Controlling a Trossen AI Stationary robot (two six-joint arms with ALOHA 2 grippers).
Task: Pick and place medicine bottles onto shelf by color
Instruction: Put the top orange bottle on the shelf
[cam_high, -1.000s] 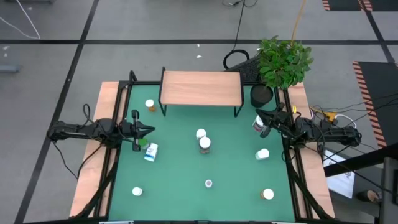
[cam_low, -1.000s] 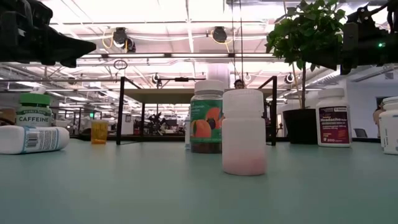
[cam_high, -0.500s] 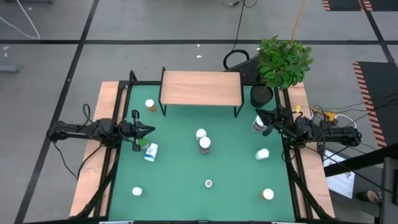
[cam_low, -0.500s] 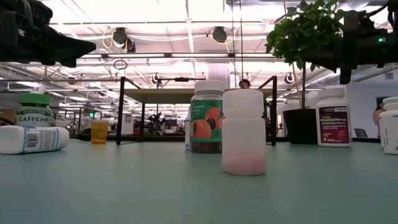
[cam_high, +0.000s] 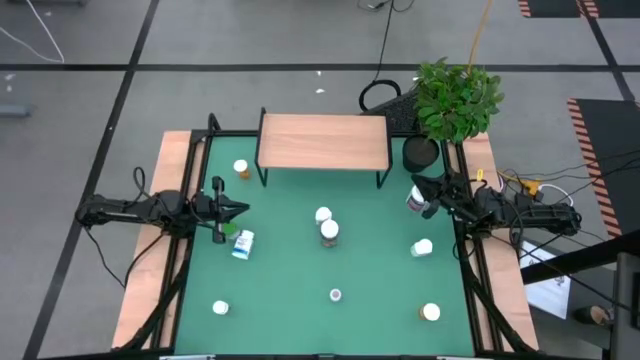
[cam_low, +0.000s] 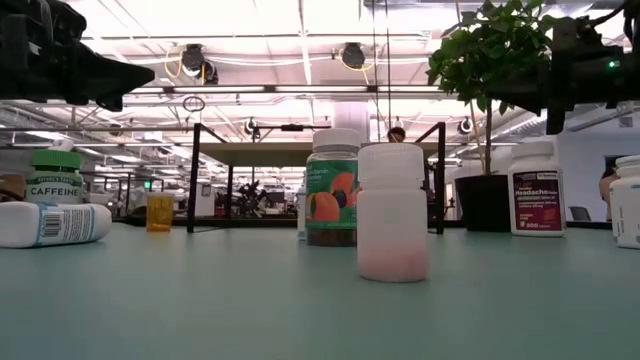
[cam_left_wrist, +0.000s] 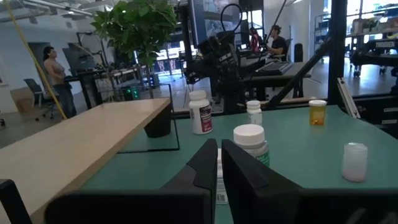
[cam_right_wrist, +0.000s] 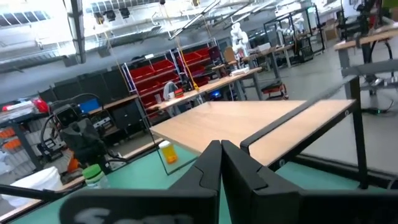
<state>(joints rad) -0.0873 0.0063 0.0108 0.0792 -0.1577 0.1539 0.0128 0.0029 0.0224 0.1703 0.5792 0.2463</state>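
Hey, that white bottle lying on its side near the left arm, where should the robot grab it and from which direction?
Probably from straight above. The white bottle lies tipped over on the green mat, so its round body faces up; close the fingers across the middle of the body, clear of the cap. The left end effector is already beside it, with the green-capped bottle standing close by, so descend carefully.

Right gripper (cam_high: 418, 184) turned slightly in place since a second ago; background person's head (cam_low: 397, 133) drifted sideways.
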